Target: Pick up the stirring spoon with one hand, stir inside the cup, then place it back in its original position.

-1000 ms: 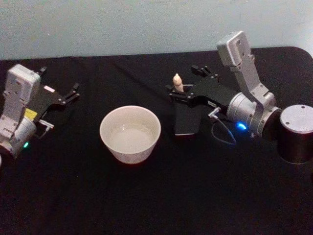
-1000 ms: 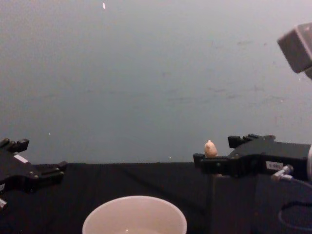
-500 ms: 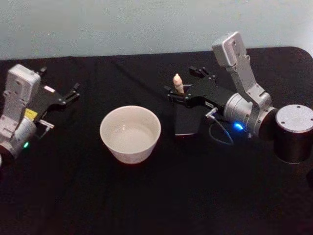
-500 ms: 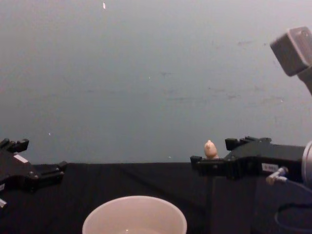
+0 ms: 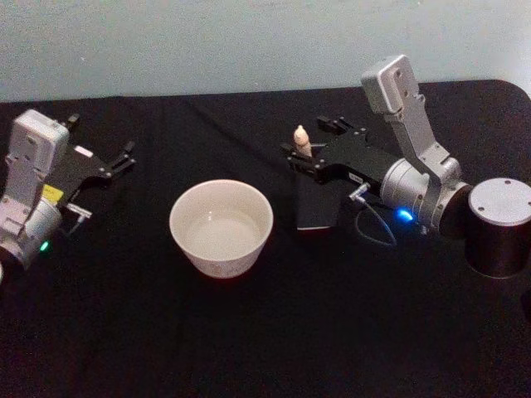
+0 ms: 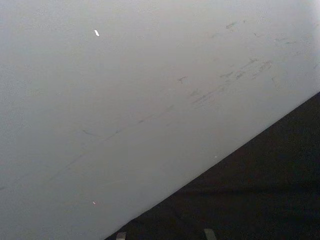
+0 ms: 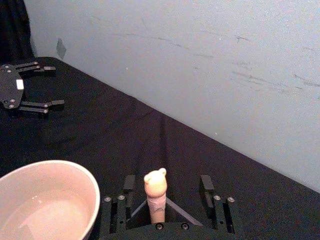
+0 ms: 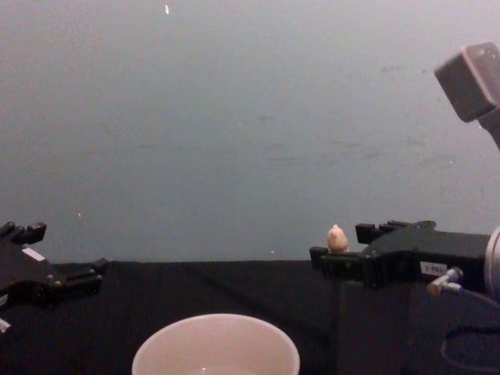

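While stirring spoon (image 7: 155, 192) stands upright in dark holder (image 5: 316, 207) right of cup (image 5: 207, 259), right gripper (image 7: 167, 182) brackets cream handle, 2 fingers apart, untouching. Looks light, stiff, smooth; pinch handle below rounded tip. Left gripper (image 7: 52, 87) parked far left, fingers apart.

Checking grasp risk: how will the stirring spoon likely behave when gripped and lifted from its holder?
The stirring spoon looks slim and stiff, probably light. Its narrow rounded handle may slip or tilt between the open fingers of the right gripper.
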